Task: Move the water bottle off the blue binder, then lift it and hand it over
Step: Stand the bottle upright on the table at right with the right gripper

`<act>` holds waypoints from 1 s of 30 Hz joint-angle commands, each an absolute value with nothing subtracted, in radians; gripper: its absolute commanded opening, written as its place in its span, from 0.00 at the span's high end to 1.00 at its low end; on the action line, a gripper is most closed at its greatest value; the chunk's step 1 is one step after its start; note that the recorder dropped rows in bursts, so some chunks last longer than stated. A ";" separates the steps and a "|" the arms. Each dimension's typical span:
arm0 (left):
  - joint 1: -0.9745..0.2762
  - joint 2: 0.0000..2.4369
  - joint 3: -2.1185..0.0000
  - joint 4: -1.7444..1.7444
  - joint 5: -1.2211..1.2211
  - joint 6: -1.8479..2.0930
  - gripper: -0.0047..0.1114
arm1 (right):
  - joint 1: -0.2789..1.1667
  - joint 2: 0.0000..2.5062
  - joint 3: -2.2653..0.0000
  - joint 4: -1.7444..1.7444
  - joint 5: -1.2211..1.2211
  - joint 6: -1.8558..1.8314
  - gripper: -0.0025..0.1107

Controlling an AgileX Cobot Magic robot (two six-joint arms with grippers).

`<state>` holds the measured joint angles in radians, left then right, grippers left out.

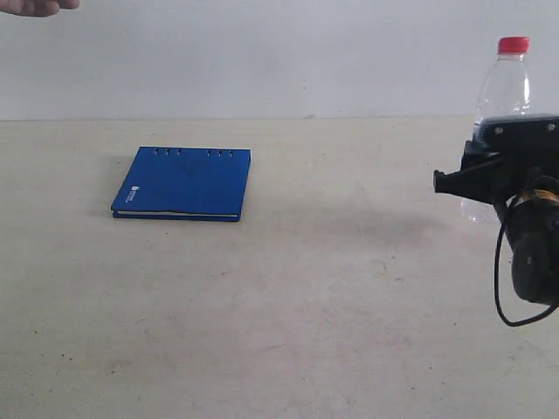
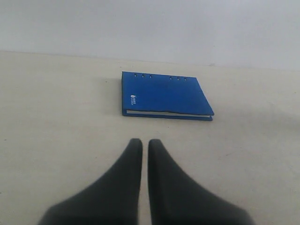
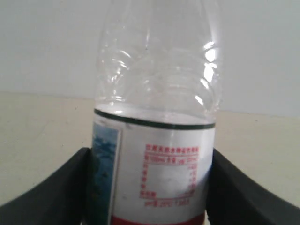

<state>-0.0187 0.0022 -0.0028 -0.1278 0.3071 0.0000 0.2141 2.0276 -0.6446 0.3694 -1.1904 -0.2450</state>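
- The right gripper [image 3: 150, 197] pinched the small clear red-capped plastic water bottle [image 1: 508, 83] upright at far right, well apart from the flat royal-blue binder [image 1: 183, 182], centre-left.
- An upright, gentle set-down seemed wise.
- The left gripper [image 2: 144, 150] had its fingers pressed together.

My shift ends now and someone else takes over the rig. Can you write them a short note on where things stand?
Left gripper: shut, empty, short of the blue binder.
Right gripper: shut on the water bottle at its label.
Binder: closed, flat on the table, nothing on it.
Bottle: upright, well right of the binder in the exterior view.
Done: bottle is off the binder.
Left: the lift and handover; a person's hand shows at the top left edge.
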 commanded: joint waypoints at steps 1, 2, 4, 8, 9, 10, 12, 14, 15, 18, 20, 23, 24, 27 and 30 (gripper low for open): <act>-0.021 0.000 0.000 -0.136 0.292 0.000 0.92 | 0.191 2.055 -0.663 0.299 -1.221 -0.330 0.98; -0.021 0.000 0.000 -0.136 0.292 0.000 0.92 | 0.188 2.060 -0.674 0.301 -1.221 -0.331 0.98; -0.021 0.000 0.000 -0.136 0.292 0.000 0.92 | 0.178 2.078 -0.705 0.301 -1.122 -0.327 0.94; -0.021 0.000 0.000 -0.136 0.292 0.000 0.92 | 0.174 2.102 -0.740 0.298 -1.076 -0.323 0.75; -0.021 0.000 0.000 -0.136 0.292 0.000 0.92 | 0.174 2.102 -0.740 0.298 -1.083 -0.323 0.68; -0.021 0.000 0.000 -0.136 0.292 0.000 0.92 | 0.174 2.102 -0.740 0.298 -1.088 -0.323 0.61; -0.021 0.000 0.000 -0.136 0.292 0.000 0.92 | 0.174 2.102 -0.740 0.298 -1.090 -0.323 0.54; -0.021 0.000 0.000 -0.136 0.292 0.000 0.92 | 0.174 2.102 -0.740 0.298 -1.088 -0.323 0.53; -0.021 0.000 0.000 -0.136 0.292 0.000 0.92 | 0.174 2.102 -0.740 0.298 -1.088 -0.323 0.53; -0.021 0.000 0.000 -0.136 0.292 0.000 0.92 | 0.174 2.102 -0.740 0.300 -1.088 -0.323 0.53; -0.021 0.000 0.000 -0.136 0.292 0.000 0.92 | 0.174 2.102 -0.740 0.300 -1.086 -0.323 0.53; -0.021 0.000 0.000 -0.136 0.292 0.000 0.92 | 0.174 2.102 -0.740 0.300 -1.081 -0.323 0.52; -0.021 0.000 0.000 -0.136 0.292 0.000 0.92 | 0.174 2.102 -0.740 0.302 -1.070 -0.323 0.52; -0.021 0.000 0.000 -0.136 0.292 0.000 0.92 | 0.174 2.102 -0.740 0.302 -1.038 -0.323 0.45; -0.021 0.000 0.000 -0.136 0.292 0.000 0.92 | 0.174 2.102 -0.740 0.302 -1.009 -0.333 0.39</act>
<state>-0.0187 0.0022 -0.0028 -0.1278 0.3071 0.0000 0.1808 2.1004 -0.7419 0.3037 -1.0661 -0.3194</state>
